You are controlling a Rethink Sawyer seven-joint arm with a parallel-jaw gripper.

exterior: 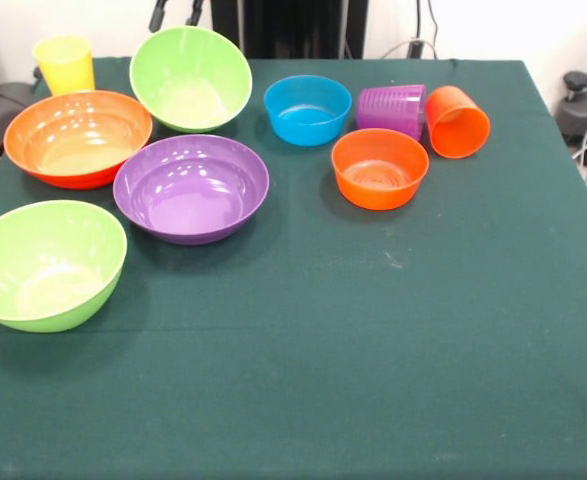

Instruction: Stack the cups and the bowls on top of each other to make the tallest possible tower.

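Across green table, nothing stacked: bowls and cups all apart. Gripper tips just visible at top edge above far green bowl; jaw state cannot tell. Best start: widest bowl as base, likely orange bowl; cups last.

Bowls and cups crowd far half; near tablecloth bare

Glossy plastic bowls; matt cloth
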